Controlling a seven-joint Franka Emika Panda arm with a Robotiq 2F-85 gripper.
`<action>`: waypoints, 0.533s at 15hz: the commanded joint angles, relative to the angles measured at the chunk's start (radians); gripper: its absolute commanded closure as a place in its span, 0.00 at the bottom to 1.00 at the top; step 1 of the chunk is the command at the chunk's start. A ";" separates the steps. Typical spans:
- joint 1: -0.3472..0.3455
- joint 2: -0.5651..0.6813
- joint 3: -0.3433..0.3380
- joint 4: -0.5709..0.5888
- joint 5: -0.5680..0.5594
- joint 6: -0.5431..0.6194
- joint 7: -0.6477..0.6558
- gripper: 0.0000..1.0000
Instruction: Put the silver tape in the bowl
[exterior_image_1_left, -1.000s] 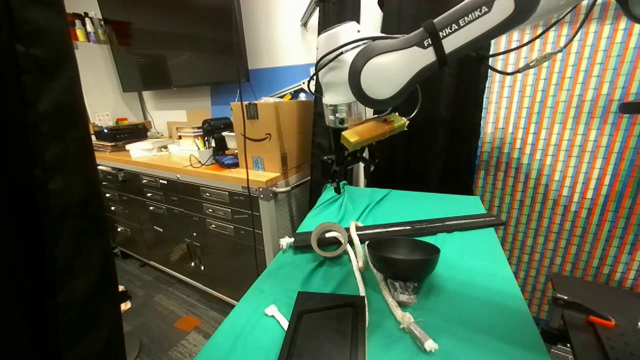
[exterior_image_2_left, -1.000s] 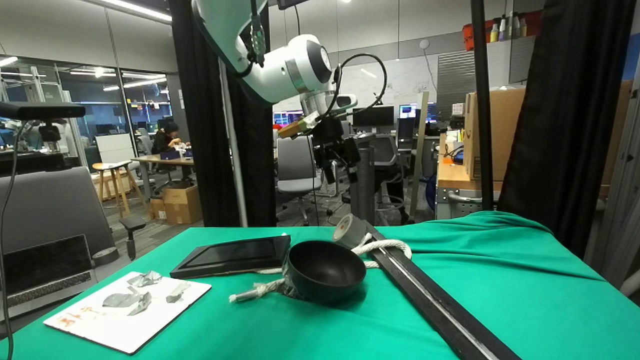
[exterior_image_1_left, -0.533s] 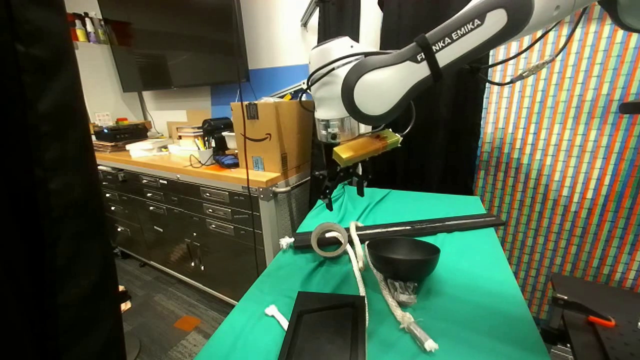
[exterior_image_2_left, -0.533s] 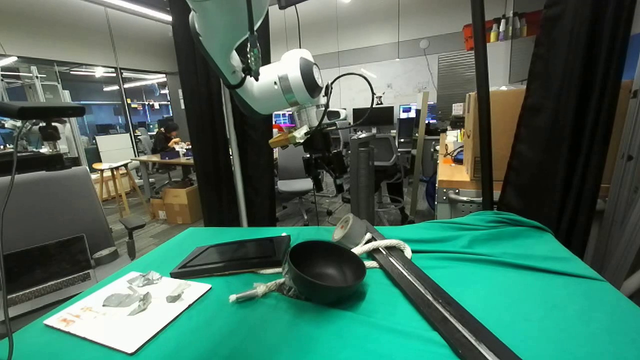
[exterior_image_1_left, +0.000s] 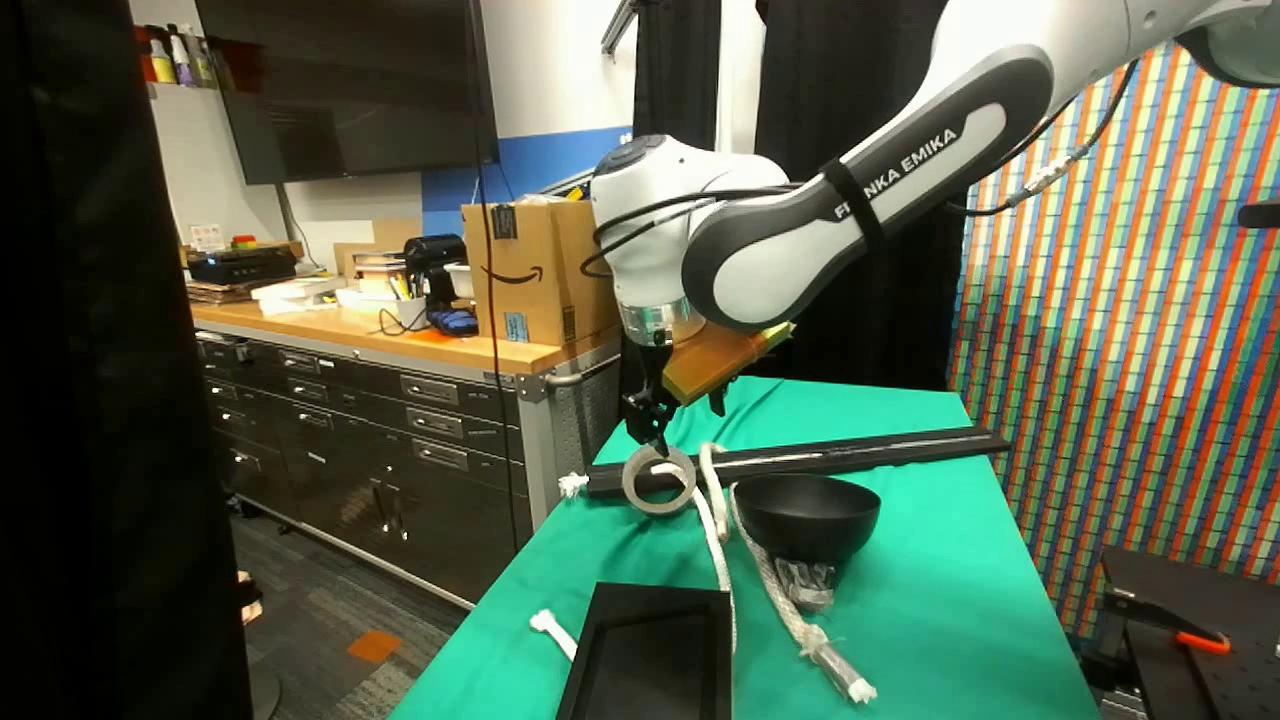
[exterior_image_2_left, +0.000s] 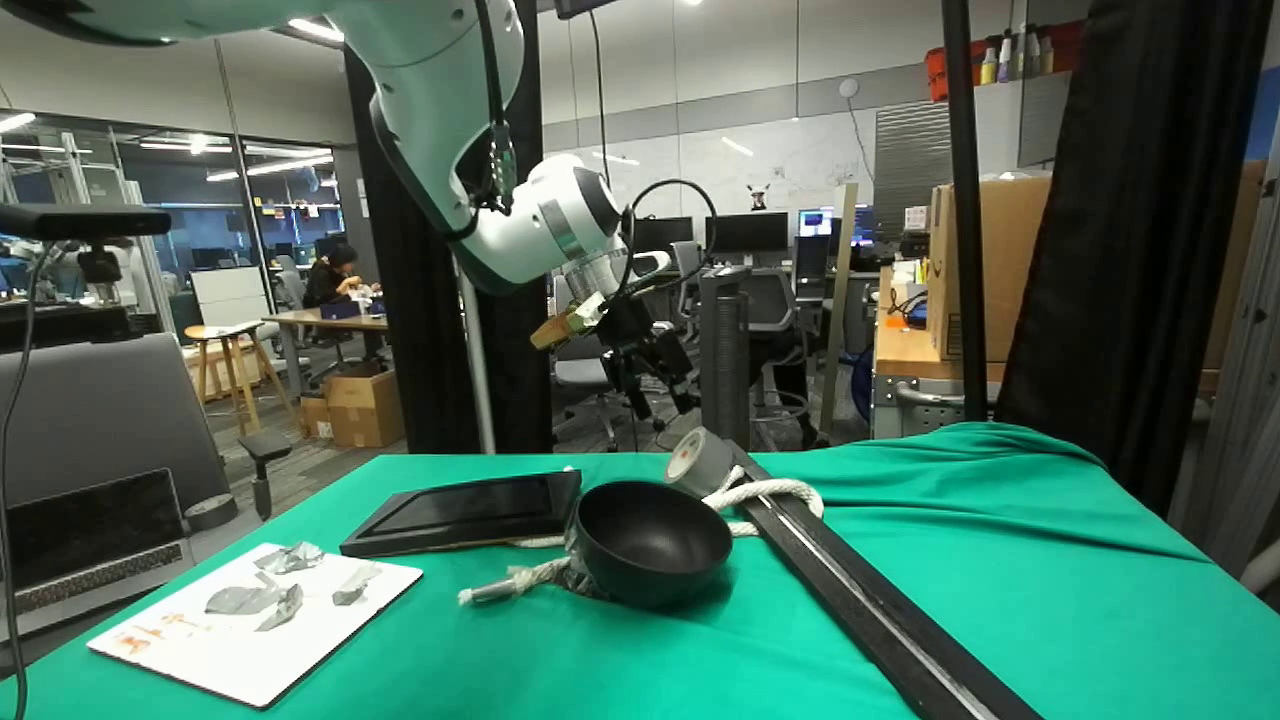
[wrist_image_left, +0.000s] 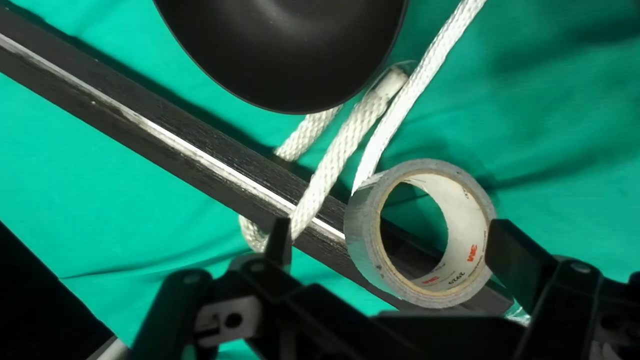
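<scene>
The silver tape (wrist_image_left: 362, 232) is a grey ring leaning tilted on a black bar; it also shows in both exterior views (exterior_image_1_left: 633, 483) (exterior_image_2_left: 702, 461). The black bowl (wrist_image_left: 290, 55) stands beside it, empty, and shows in both exterior views (exterior_image_1_left: 806, 522) (exterior_image_2_left: 652, 548). My gripper (wrist_image_left: 390, 227) is open and holds nothing. In the wrist view the tape lies between its fingers, nearer the right finger. In the exterior views the gripper (exterior_image_1_left: 690, 428) (exterior_image_2_left: 664, 408) hangs tilted above the tape; in one of these its fingertip overlaps the ring's top edge. Contact cannot be told.
The black bar (exterior_image_2_left: 860, 610) crosses the green cloth (exterior_image_2_left: 1050, 580). White rope (wrist_image_left: 330, 165) loops over it beside tape and bowl. A black rectangular pad (exterior_image_1_left: 650, 655) and a white board (exterior_image_2_left: 250, 640) with silver scraps lie on the table.
My gripper has come down towards the tape, tilting as it moved, and stays open. The tape, bowl and rope have not moved.
</scene>
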 joint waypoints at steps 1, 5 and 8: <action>0.040 0.045 -0.036 0.022 -0.065 0.024 0.069 0.00; 0.048 0.073 -0.048 0.026 -0.085 0.052 0.123 0.00; 0.047 0.086 -0.068 0.027 -0.113 0.094 0.163 0.00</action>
